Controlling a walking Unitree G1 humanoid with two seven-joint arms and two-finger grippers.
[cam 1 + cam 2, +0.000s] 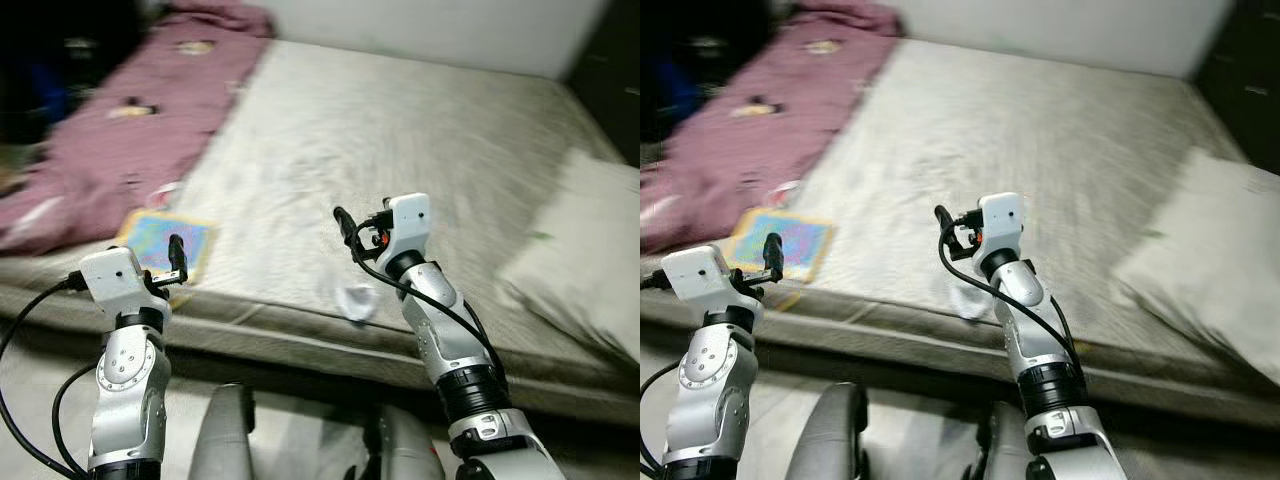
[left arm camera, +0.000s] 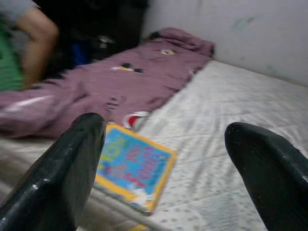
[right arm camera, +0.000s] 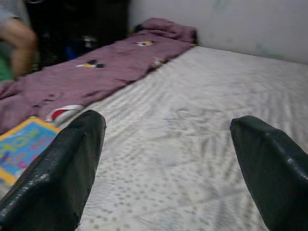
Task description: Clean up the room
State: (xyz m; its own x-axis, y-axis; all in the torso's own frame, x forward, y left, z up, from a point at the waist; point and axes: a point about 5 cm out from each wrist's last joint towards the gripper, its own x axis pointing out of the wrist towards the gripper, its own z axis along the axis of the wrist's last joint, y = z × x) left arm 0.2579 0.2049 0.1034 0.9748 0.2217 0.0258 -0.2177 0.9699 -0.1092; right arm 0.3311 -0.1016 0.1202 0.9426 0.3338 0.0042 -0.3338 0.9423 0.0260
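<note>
You face a bed [image 1: 400, 130] with pale sheets. Little looks done: one book [image 1: 165, 243] lies at its near edge at nine o'clock, one purple blanket [image 1: 130, 130] sprawls at ten, one pillow [image 1: 585, 250] at three. Your left gripper [image 2: 168, 159] and right gripper [image 3: 163, 159] both gape wide, holding nothing.

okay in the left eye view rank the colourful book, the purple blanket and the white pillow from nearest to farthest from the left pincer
1. The colourful book: right ahead of the left pincer, at the bed's near edge.
2. The purple blanket: beyond the book, along the bed's left side.
3. The white pillow: far across on the bed's right side, past the right pincer.
</note>
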